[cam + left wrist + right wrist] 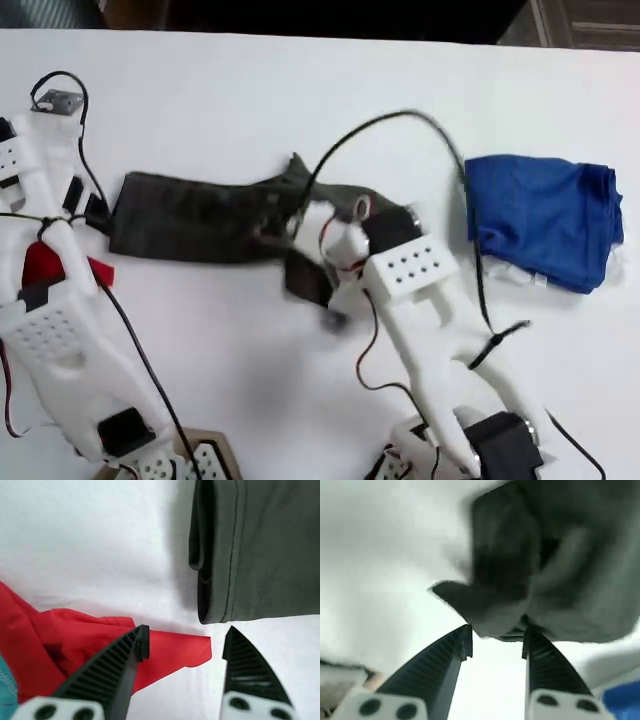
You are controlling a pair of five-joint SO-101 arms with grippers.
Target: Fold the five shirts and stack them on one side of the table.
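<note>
A dark grey shirt (195,218) lies stretched across the middle of the table, its right end bunched. My right gripper (318,278) is at that bunched end. In the right wrist view the grey cloth (545,565) hangs just past my right gripper (497,635), which is open, and the cloth's edge reaches the fingertips. My left gripper (185,637) is open over the table, between a crumpled red shirt (70,635) and the folded edge of the grey shirt (255,545). From above, the red shirt (42,262) lies partly under the left arm. A folded blue shirt (545,218) rests at the right.
Black cables loop over the table: one from the right arm across the grey shirt towards the blue one (440,140), another along the left arm (130,340). A sliver of teal cloth (5,690) lies beside the red shirt. White table (230,90) stretches behind the shirts.
</note>
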